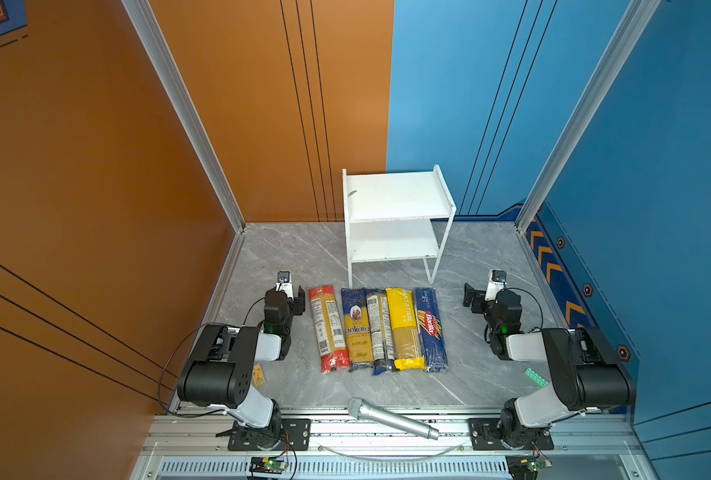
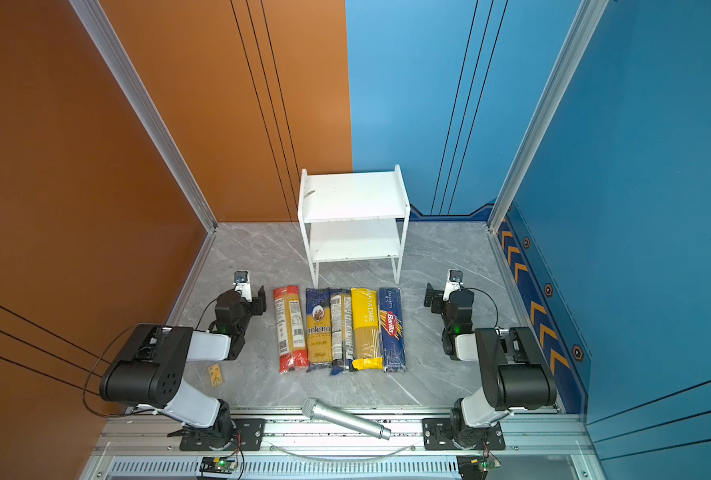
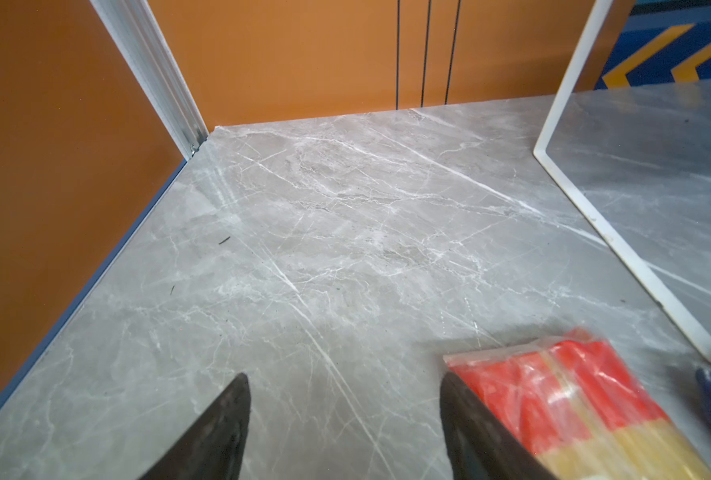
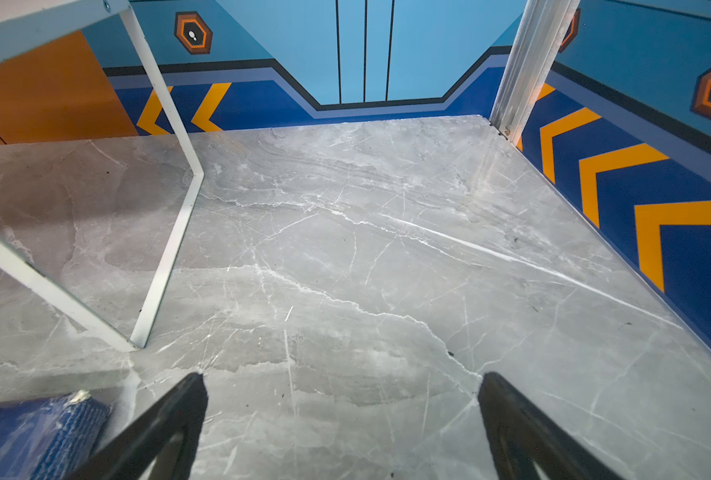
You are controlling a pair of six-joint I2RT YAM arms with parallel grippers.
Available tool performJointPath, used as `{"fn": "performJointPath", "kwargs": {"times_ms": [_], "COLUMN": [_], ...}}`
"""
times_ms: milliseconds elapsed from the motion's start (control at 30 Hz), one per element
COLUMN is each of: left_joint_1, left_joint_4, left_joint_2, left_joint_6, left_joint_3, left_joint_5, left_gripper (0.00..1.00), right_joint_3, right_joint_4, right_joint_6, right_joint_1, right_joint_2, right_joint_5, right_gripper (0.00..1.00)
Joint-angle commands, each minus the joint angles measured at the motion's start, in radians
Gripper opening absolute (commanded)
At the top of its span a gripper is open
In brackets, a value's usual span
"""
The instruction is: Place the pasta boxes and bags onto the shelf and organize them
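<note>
Looking down on a grey marble tabletop (image 1: pixel 287 257) between orange and blue walls. At the back centre, standing upright, a small white two-tier shelf (image 1: pixel 395 195). Just in front of it, lying flat side by side in one row, left to right: red-ended clear bag (image 1: pixel 328 328), yellow-navy "ankara" bag (image 1: pixel 356 328), navy-ended clear bag (image 1: pixel 379 332), yellow bag (image 1: pixel 403 328), blue Barilla box (image 1: pixel 430 328). Left of the row, low over the tabletop, the left claw (image 3: pixel 343 376), jaws apart, holding nothing. One of its fingers (image 3: pixel 482 432) a little left of the red end of the clear bag, not touching. Right of the row, apart from the box, the right claw (image 4: pixel 343 374), spread wide and empty. Along the front edge, lying slantwise, a silver microphone (image 1: pixel 393 417).
</note>
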Motion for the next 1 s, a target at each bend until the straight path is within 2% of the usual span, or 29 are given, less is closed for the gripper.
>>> {"fn": "performJointPath", "kwargs": {"times_ms": [0, 67, 133, 267, 600, 767, 967], "left_joint_1": [-0.005, -0.005, -0.005, -0.005, -0.002, -0.007, -0.075], "left_joint_4": [0.009, 0.009, 0.009, 0.011, 0.003, -0.108, -0.281], "left_joint_2": [0.000, 0.000, 0.000, 0.001, -0.014, -0.114, -0.291], "left_joint_6": [0.004, 0.004, 0.004, 0.004, 0.003, 0.011, 0.049], "left_joint_3": [-0.003, -0.004, -0.004, -0.004, -0.001, 0.012, 0.040], "left_joint_5": [0.015, 0.016, 0.015, 0.014, 0.012, 0.020, -0.003], "left_gripper": [0.70, 0.75, 0.89, 0.99, 0.98, 0.98, 0.98], "right_joint_3": [0.010, 0.009, 0.009, 0.009, -0.027, 0.026, 0.128], "right_joint_4": [-0.010, -0.010, -0.008, -0.007, 0.052, -0.154, -0.504], "right_joint_6": [-0.009, -0.009, -0.008, -0.009, -0.007, -0.011, 0.004], "right_joint_1": [-0.001, -0.002, -0.002, 0.000, 0.001, 0.001, 0.001], "right_joint_2": [0.005, 0.005, 0.005, 0.005, -0.014, -0.141, -0.346], "right_joint_5": [0.006, 0.006, 0.005, 0.009, 0.023, 0.003, -0.056], "right_gripper": [1.00, 1.00, 1.00, 1.00, 1.00, 1.00, 1.00]}}
